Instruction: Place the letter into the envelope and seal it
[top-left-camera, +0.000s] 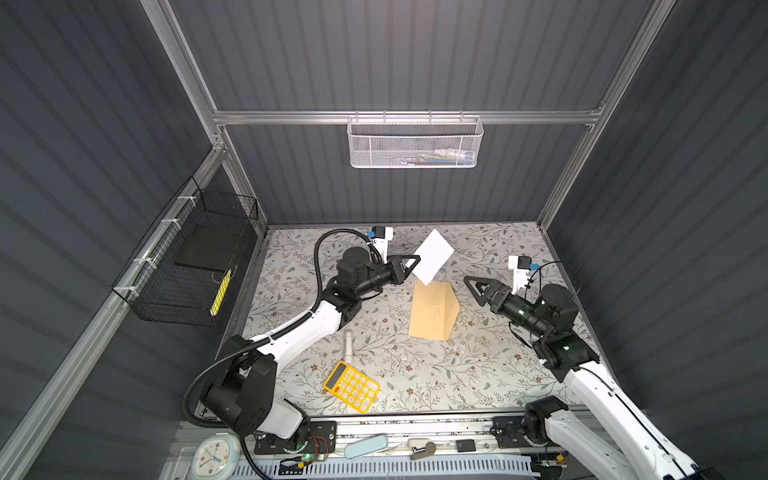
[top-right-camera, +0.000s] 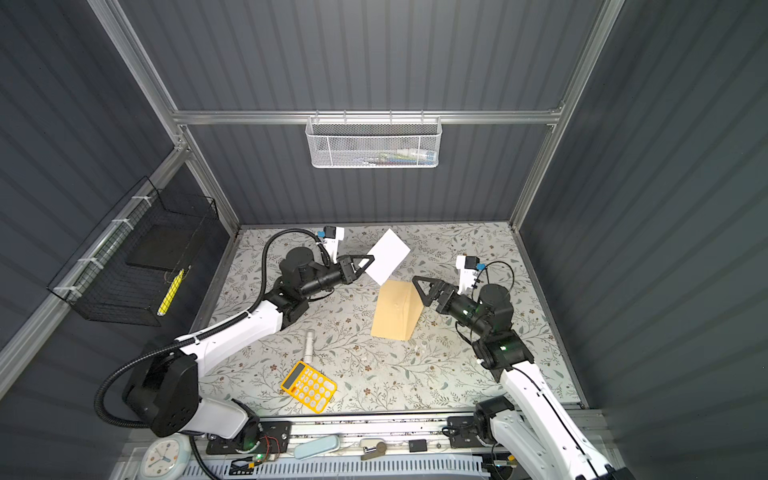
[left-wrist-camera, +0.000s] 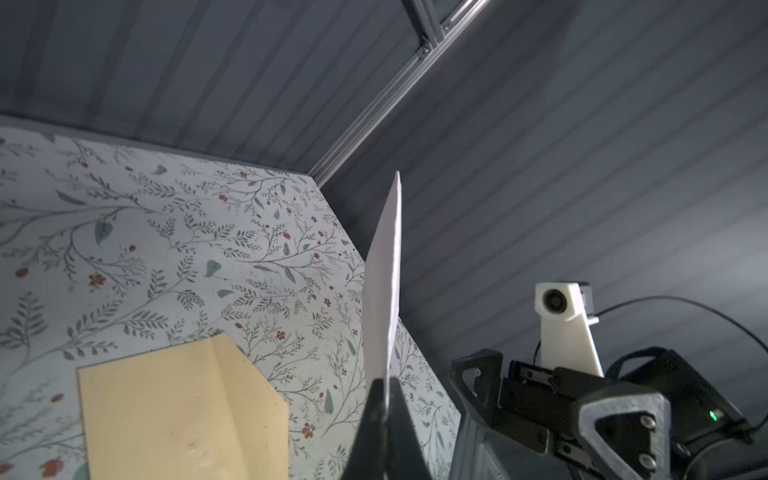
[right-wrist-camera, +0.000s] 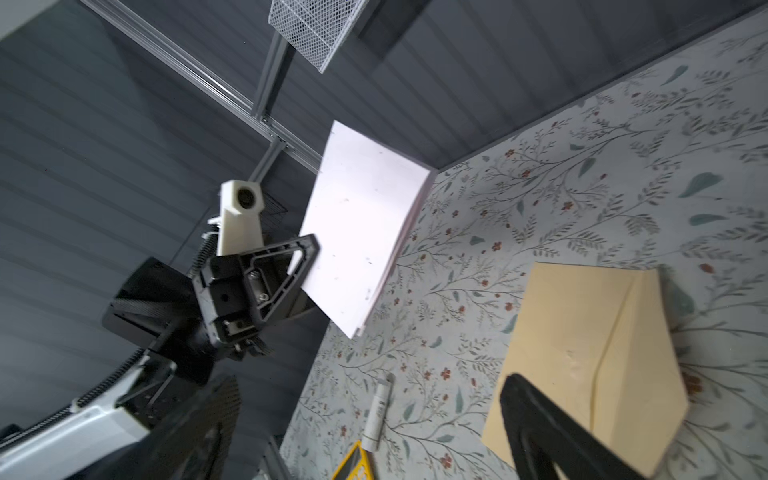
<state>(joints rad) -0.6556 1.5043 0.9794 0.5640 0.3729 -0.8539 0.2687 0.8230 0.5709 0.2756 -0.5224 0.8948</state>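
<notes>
Risk note: letter aloft on a single-edge grip, envelope unrestrained.
Left gripper (top-left-camera: 417, 262) is clamped on one edge of the letter (top-left-camera: 434, 257), which hangs tilted in the air toward the far edge of the counter (top-left-camera: 478, 374), its lowest corner over the far end of the envelope (top-left-camera: 428, 309). The envelope lies flat mid-counter, flap out toward the right edge; whether its mouth gapes cannot be told. Right gripper (top-left-camera: 474, 292) stands wide, holding nothing, just beside the flap. Judged hazards: the thin sheet may swing or buckle against a flat mouth; the loose envelope may slide under the push unless pinned; so marginal a pinch may let the sheet slip.
</notes>
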